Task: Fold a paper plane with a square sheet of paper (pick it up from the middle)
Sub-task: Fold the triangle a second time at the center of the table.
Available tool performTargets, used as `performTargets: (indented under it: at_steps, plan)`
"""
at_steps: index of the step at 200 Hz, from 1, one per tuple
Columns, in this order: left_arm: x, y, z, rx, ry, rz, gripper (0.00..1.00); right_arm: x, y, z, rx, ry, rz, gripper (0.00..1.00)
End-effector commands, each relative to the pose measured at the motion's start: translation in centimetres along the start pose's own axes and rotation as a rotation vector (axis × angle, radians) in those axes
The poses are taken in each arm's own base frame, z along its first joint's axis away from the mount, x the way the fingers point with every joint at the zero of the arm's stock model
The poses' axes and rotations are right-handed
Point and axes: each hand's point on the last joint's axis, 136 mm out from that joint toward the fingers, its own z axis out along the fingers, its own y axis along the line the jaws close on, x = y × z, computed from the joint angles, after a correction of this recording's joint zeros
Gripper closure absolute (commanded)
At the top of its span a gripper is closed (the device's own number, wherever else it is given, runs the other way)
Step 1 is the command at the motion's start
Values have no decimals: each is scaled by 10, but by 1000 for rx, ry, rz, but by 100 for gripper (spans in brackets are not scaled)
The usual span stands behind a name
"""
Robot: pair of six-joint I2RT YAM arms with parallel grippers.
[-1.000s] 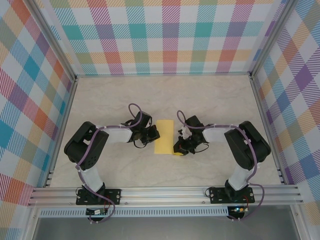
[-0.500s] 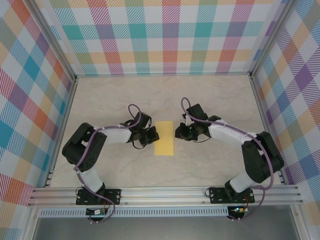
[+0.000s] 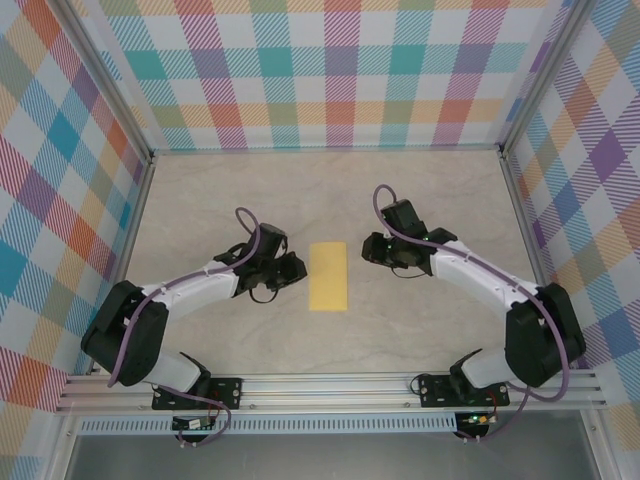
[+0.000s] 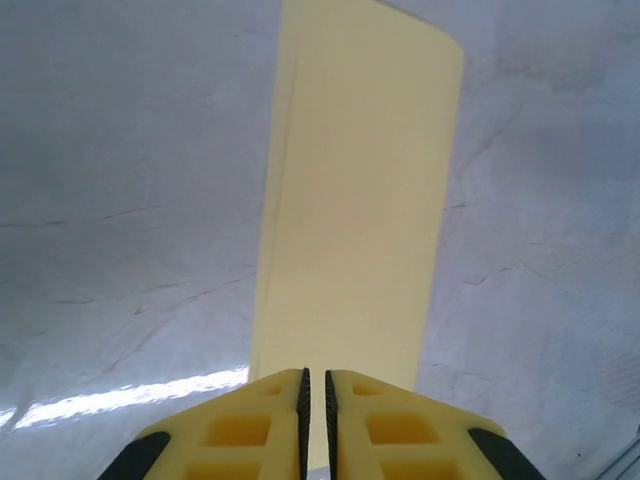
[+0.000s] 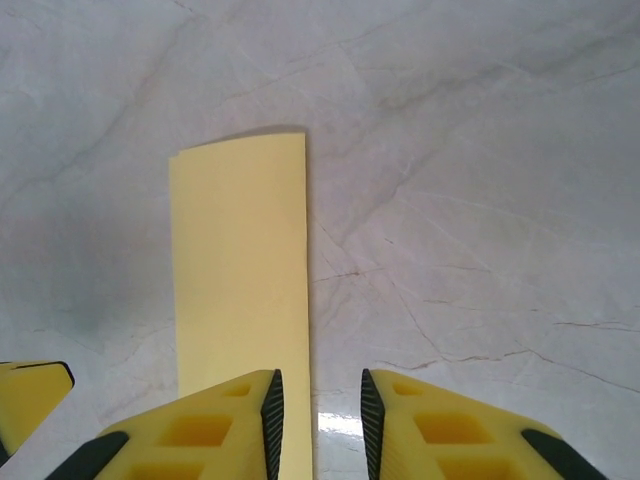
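Both jaws backed off paper [image 3: 328, 276], left barely parted, right open, near edge visible

Left arm [image 3: 190, 290] and right arm [image 3: 480, 280] low, angled inward; left gripper [image 4: 315, 374] barely ajar, right gripper [image 5: 320, 378] somewhat wider

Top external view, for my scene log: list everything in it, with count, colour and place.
square sheet of paper: 1, yellow, folded to a narrow strip, flat at table centre
table: 1, pale marbled, under everything
walls: 3, multicoloured plaid, left, back, right
frame rail: 1, silver, near edge
left gripper: 1, black, yellow fingers, left of the sheet, jaws barely parted, empty
right gripper: 1, black, yellow fingers, right of the sheet, jaws open, empty
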Motion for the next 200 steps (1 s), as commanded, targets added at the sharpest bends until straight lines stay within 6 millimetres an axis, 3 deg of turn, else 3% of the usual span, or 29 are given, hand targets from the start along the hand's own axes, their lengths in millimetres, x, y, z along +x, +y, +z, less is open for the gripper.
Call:
performTargets:
  at_steps: [1, 45, 105, 138, 156, 180, 200]
  plan:
    - [-4, 13, -4, -1, -14, -47, 84, 16, 6, 14, -47, 123, 22, 69]
    - [-9, 25, -6, 52, -12, -158, 74, 29, 25, 29, -159, 220, 39, 60]
    - [-13, 33, 0, 106, 33, -238, 67, 46, 43, 54, -248, 370, 87, 70]
    - [-14, 29, -1, 110, 44, -228, 60, 47, 44, 64, -230, 411, 105, 71]
    - [-14, 35, 2, 84, 38, -240, 58, 53, 54, 68, -274, 438, 113, 71]
    - [-17, 26, 6, 125, 52, -246, 57, 60, 52, 73, -240, 466, 91, 73]
    - [-18, 17, 7, 137, 73, -220, 57, 59, 29, 73, -114, 426, 96, 73]
